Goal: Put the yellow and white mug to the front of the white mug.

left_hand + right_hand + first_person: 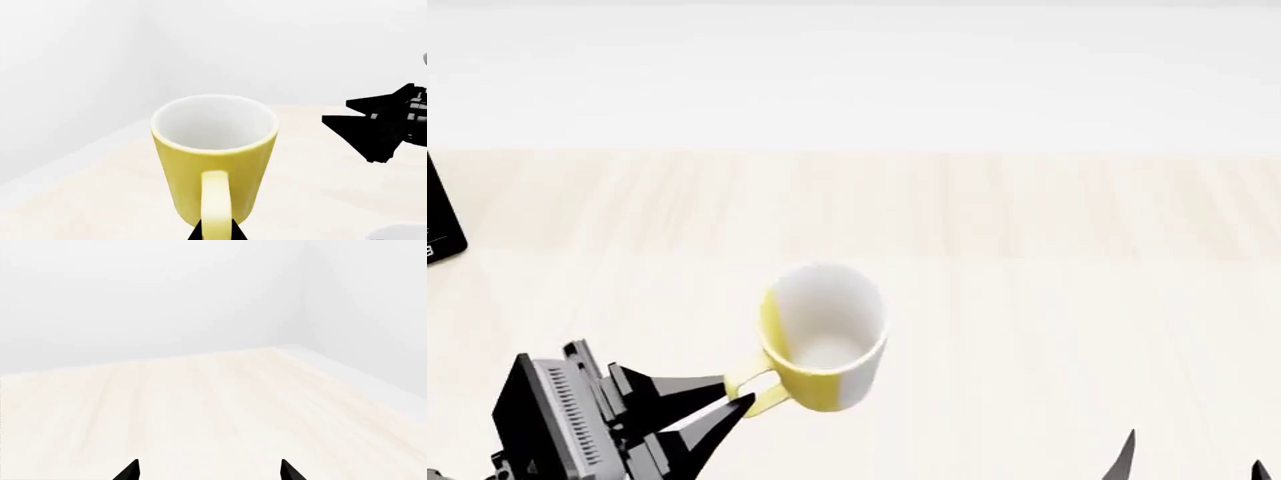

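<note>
The yellow and white mug (822, 340) is held in the air above the pale wooden table (1028, 250), its yellow handle (761, 388) towards my left gripper (737, 402). In the left wrist view the mug (213, 150) fills the middle and the gripper (217, 234) has one black fingertip on each side of the handle (215, 200), shut on it. My right gripper (210, 471) is open and empty over bare table; its tips also show in the head view (1194, 462). The white mug does not show in the head view.
A black object (441, 215) sits at the table's far left edge. The right arm's black gripper (383, 125) shows beyond the mug in the left wrist view. A pale rounded shape (399, 232) lies in that view's corner; I cannot tell what it is.
</note>
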You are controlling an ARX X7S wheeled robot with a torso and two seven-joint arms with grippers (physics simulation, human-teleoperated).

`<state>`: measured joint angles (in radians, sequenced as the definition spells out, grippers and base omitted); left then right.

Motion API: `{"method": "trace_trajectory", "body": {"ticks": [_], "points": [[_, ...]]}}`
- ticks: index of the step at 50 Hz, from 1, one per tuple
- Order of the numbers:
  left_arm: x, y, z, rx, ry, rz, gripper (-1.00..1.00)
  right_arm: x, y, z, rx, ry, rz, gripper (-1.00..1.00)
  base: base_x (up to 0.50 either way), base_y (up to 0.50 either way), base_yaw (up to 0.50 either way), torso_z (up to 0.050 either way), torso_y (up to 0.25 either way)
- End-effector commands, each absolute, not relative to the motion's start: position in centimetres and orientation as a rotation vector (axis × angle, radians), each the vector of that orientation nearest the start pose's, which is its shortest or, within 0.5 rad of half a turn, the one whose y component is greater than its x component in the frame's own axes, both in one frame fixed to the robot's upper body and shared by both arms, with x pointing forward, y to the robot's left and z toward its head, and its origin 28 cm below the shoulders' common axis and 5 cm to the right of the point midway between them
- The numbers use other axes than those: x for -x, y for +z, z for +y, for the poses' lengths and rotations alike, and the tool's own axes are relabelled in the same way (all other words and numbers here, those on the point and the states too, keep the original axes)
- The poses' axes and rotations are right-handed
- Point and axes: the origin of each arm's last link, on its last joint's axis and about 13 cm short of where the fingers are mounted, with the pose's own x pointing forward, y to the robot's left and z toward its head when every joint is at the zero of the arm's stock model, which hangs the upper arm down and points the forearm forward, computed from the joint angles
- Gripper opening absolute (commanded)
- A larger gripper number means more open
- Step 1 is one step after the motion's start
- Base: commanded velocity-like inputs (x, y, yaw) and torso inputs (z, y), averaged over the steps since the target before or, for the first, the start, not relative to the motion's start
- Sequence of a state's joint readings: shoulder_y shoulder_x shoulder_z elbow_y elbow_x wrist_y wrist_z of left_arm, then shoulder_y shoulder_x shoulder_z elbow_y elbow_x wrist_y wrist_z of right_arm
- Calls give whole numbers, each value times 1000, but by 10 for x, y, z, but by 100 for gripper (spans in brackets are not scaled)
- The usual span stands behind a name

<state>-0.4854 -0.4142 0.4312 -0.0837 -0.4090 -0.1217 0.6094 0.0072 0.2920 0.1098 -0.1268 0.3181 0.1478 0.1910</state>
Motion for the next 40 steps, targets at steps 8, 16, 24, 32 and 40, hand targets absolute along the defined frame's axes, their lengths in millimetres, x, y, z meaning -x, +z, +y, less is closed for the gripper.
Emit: {"method": "trace_trajectory", "body": {"ticks": [8,16,24,32,40], "points": [[-301,89,226,-179,-986,-56,-100,-209,48,-182,-29,-256,-13,100,0,0,0,0,0],[-302,83,230,-178,-973,-37,-100,-210,48,-181,-26,-255,-12,100,0,0,0,0,1],[-305,70,233,-179,-961,-9,-100,-209,49,-181,-25,-253,-14,100,0,0,0,0,0],[-306,54,234,-164,-950,22,-100,-209,49,-181,-24,-252,-14,100,0,0,0,0,0],[-307,37,233,-152,-944,76,-100,-209,49,-181,-25,-252,-15,100,0,0,0,0,0]]}}
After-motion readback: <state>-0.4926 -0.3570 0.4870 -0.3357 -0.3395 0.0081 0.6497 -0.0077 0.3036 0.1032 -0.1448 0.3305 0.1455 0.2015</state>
